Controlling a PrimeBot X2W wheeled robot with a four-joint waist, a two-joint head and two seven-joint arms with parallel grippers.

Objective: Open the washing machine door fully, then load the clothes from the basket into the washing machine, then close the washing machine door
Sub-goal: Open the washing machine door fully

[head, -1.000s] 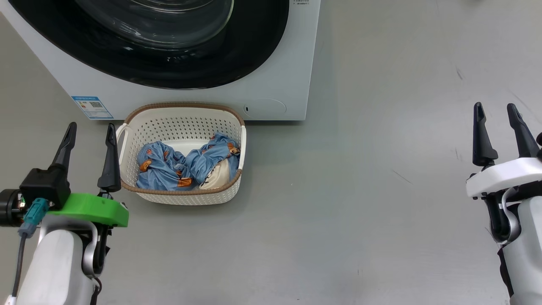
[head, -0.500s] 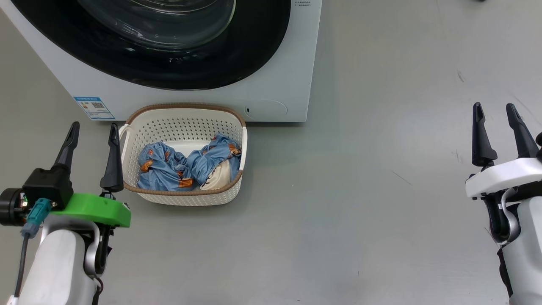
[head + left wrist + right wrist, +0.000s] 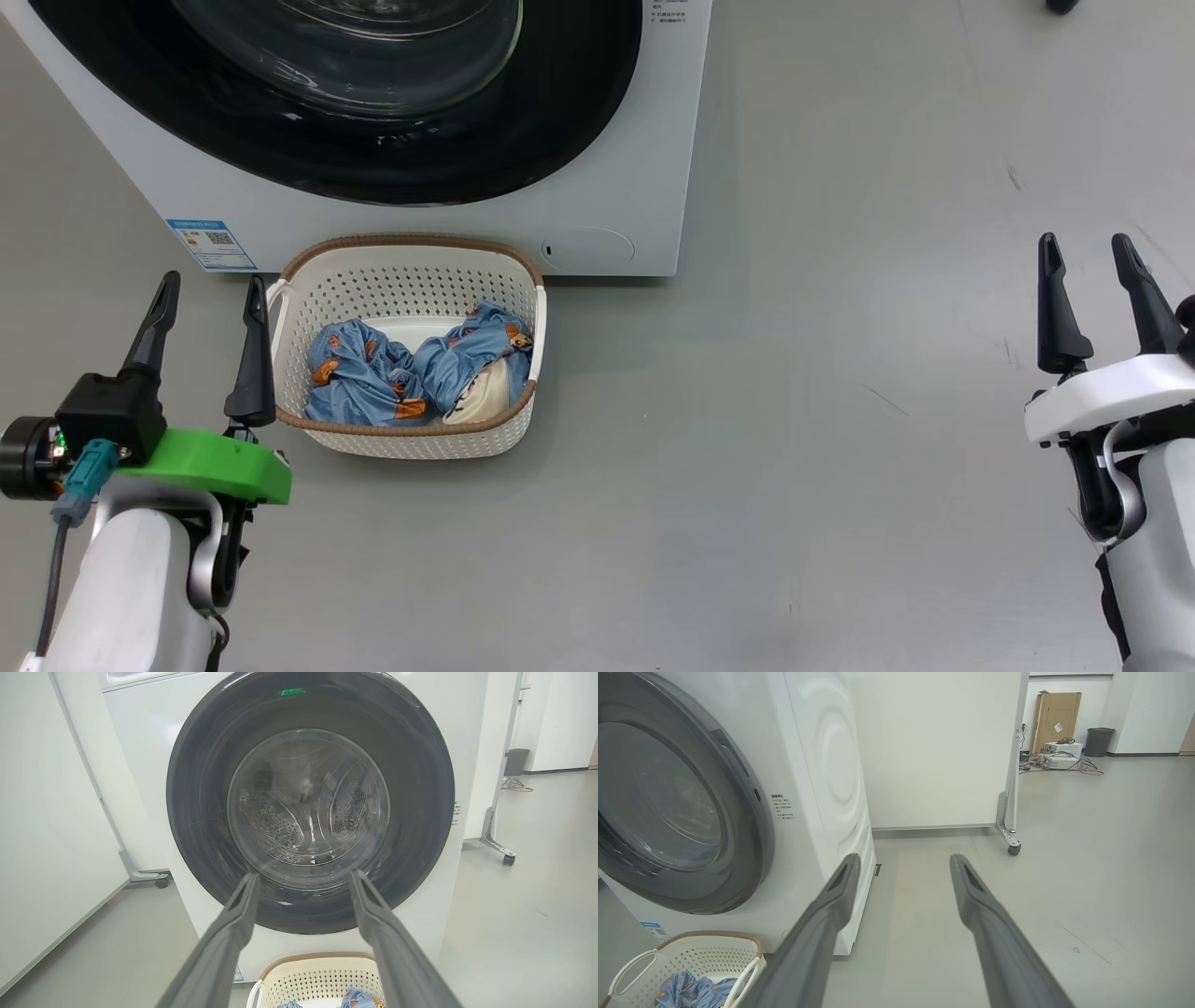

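Head camera has shifted slightly since a second ago: washer, basket and both grippers all sit a touch lower in the head view (no relative move that I can make out).

Washing machine [image 3: 607, 140] is at top left of the head view. Its door [image 3: 560, 121] lies flush against the front, so not opened yet. Left wrist view looks straight at the door [image 3: 196, 812], with the drum visible through the glass.

Basket [image 3: 411, 240] stands on the floor [image 3: 794, 420], just in front of the washer's lower edge, between the QR sticker [image 3: 210, 243] and the round flap [image 3: 586, 248]. Clothes [image 3: 373, 373] are both in the basket, bunched toward its near side, cream lining showing on the right bundle.

Left gripper [image 3: 213, 277] hangs just beside the basket's left handle, fingers spread, holding nothing. Right gripper [image 3: 1083, 236] is well apart at the far right over bare floor, fingers also spread and empty (same in the right wrist view [image 3: 903, 856]).
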